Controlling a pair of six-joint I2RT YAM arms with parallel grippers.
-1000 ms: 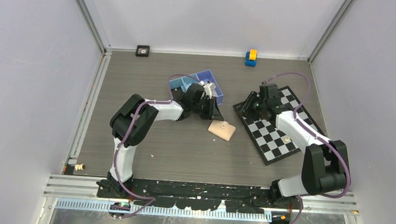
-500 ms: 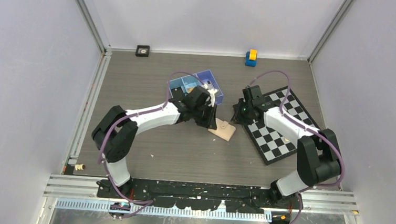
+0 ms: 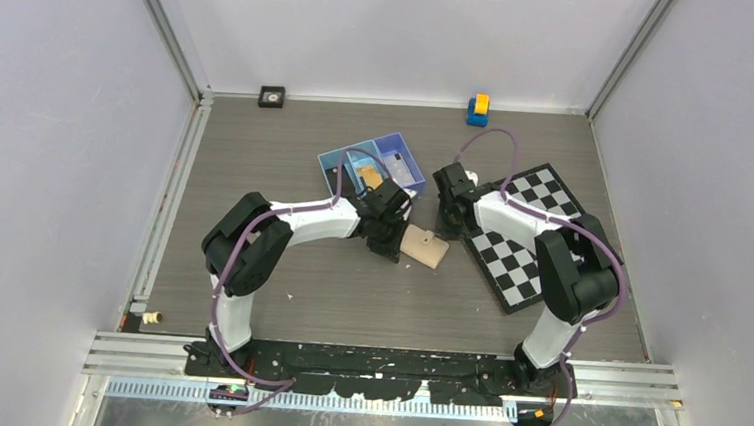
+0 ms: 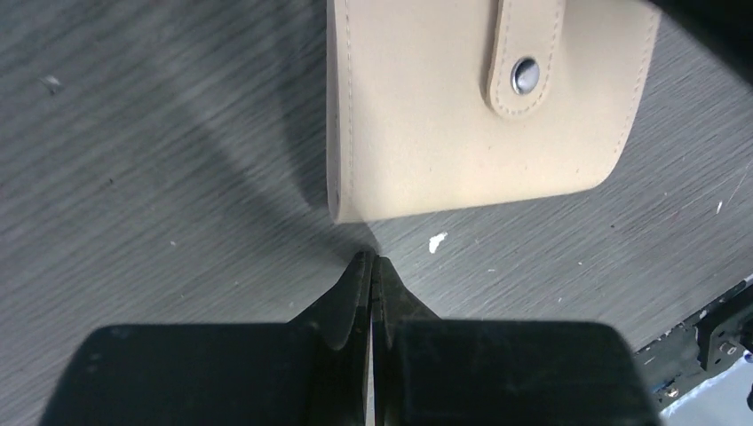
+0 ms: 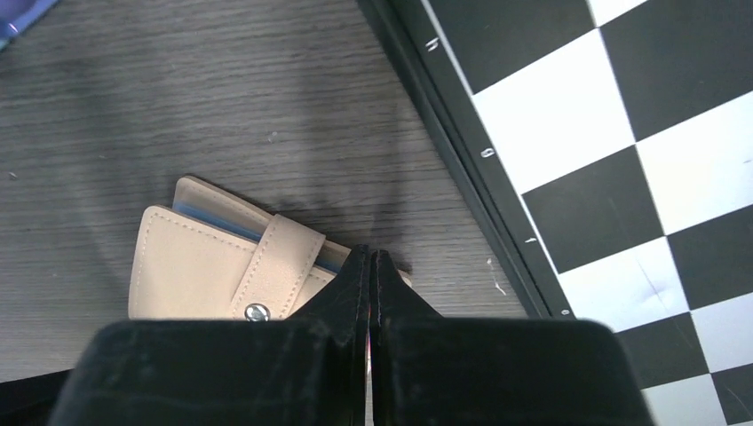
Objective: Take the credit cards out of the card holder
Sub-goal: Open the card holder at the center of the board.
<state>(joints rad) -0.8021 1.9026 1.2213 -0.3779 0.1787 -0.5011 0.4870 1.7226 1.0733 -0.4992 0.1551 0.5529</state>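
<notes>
Left claw (image 4: 371,259), right claw (image 5: 369,253): newly pressed together, empty, drawn in flanking card holder (image 4: 417,133); snap (image 4: 525,75) apparently fastened, so no credit cards out yet.

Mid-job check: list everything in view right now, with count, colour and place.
card holder: one, tan, snapped shut, mid-table between the grippers
tray: one, blue, compartmented, behind the card holder
orange-tan item: one, inside the tray, identity unclear
checkerboard: one, black and white, right of the card holder
toy block: one, blue and yellow, back edge
square object: one, black, back-left edge
small object: one, beige, near-left edge
left gripper: shut, empty, beside the card holder's corner
right gripper: shut, empty, at its opposite edge
</notes>
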